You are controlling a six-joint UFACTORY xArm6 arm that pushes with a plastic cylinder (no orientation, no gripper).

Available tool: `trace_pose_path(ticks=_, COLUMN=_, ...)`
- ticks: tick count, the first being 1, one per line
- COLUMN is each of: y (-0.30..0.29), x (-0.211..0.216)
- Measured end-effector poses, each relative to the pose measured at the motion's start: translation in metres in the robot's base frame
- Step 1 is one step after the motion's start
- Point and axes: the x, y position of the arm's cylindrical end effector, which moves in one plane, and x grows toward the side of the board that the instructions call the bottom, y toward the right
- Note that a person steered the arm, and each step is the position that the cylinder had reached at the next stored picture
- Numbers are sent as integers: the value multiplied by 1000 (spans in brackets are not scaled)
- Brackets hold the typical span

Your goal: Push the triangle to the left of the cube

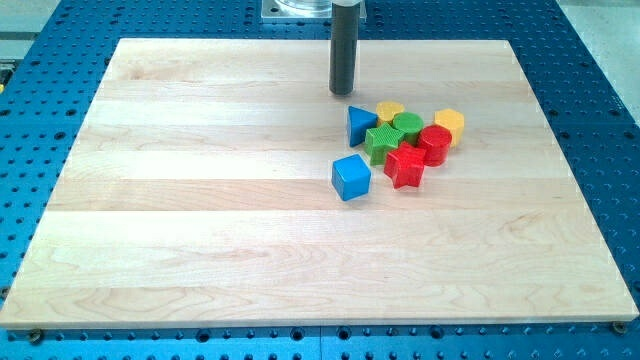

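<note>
The blue cube (351, 177) lies nearest; the blue triangle (360, 124) sits just above it, my tip (343, 93) close above, grasping nothing.

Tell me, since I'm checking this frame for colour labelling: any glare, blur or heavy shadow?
Camera view: sharp and evenly lit; the pale wooden board shows only a mild sheen, no blown-out glare. Camera view: soft, short shadows under the blue cube and blue triangle. Camera view: the dark rod's tip is crisp, above the cluster.
</note>
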Motion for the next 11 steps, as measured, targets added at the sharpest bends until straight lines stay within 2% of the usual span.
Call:
trace_pose_path(ticks=1, y=0, x=0)
trace_pose_path(ticks=3, y=27, x=46)
trace_pose_path(ticks=4, y=27, x=50)
trace_pose_path(ticks=6, y=9, x=104)
trace_pose_path(ticks=7, y=8, x=109)
trace_pose_path(ticks=9, y=14, x=165)
trace_pose_path(ticks=11, y=36, x=178)
